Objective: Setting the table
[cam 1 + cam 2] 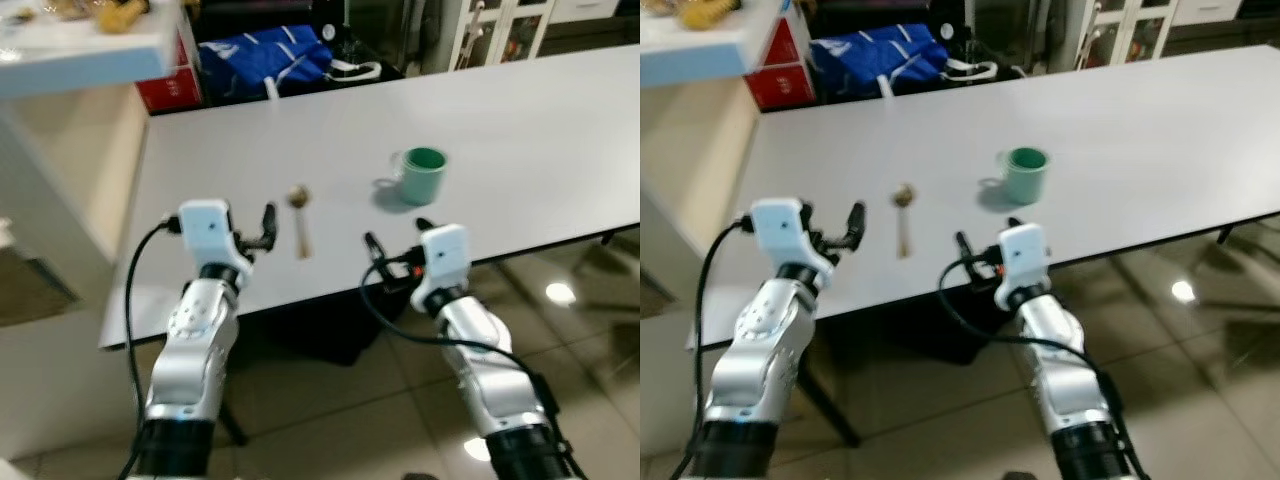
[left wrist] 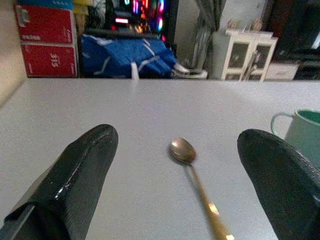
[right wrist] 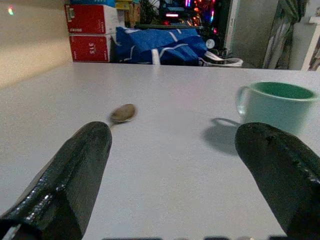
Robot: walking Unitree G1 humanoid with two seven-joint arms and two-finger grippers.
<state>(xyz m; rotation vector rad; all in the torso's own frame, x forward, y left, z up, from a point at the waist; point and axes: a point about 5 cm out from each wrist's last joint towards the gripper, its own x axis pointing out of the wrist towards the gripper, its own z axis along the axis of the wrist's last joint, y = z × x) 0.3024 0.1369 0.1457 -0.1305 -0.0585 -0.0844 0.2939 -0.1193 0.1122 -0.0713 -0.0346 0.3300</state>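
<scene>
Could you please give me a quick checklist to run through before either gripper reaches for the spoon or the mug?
1. Left gripper open, fingers apart and clear of the spoon: ok.
2. Right gripper open and holding nothing: ok.
3. Spoon lying flat on the white table, free of the grippers: ok.
4. Green mug upright, apart from the spoon: ok.
5. Mug contents: cannot tell.
6. Both grippers over the table's near edge: ok.
</scene>
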